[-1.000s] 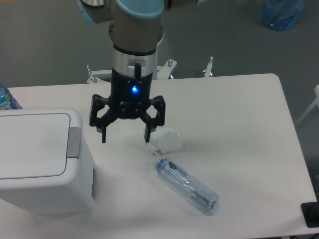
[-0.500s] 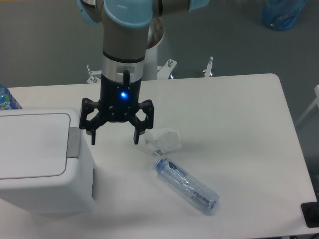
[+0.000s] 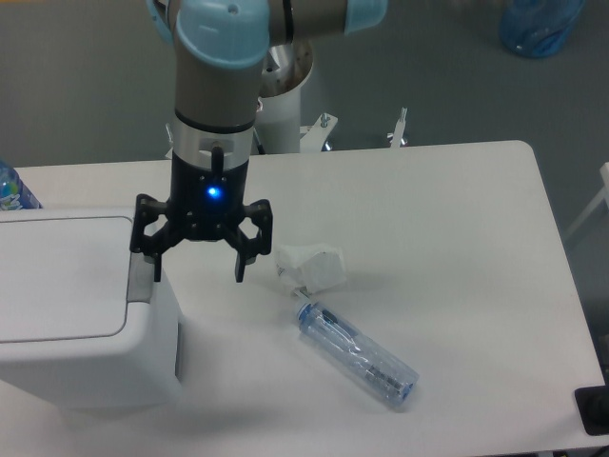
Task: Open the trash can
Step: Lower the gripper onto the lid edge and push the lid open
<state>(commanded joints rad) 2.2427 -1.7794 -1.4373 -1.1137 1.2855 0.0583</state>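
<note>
Hovering wide-open (holding nothing), end effector (image 3: 198, 271) straddling the trash can (image 3: 86, 309)'s right edge, above its grey tab (image 3: 142, 274).

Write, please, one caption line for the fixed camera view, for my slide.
Open claw beside the closed white trash can, one finger near its grey push tab; bottle lying on the table.

Gripper (image 3: 198, 269) spread wide beside trash can (image 3: 76, 324) tab.
</note>
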